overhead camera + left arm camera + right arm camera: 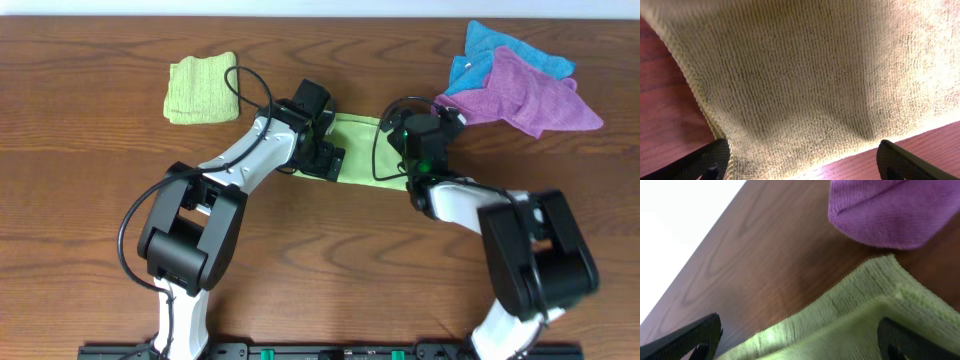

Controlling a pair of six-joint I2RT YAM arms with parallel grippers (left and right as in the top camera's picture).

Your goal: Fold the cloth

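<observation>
a dark brown wooden table (80,150) with plain grain fills the overhead view. a small folded yellow-green cloth (201,88) lies flat toward the far left. at the far right a crumpled purple cloth (525,95) lies partly over a blue cloth (490,45), touching it. a black rail (330,351) runs along the near edge. a white strip (300,8) shows beyond the far edge.
</observation>
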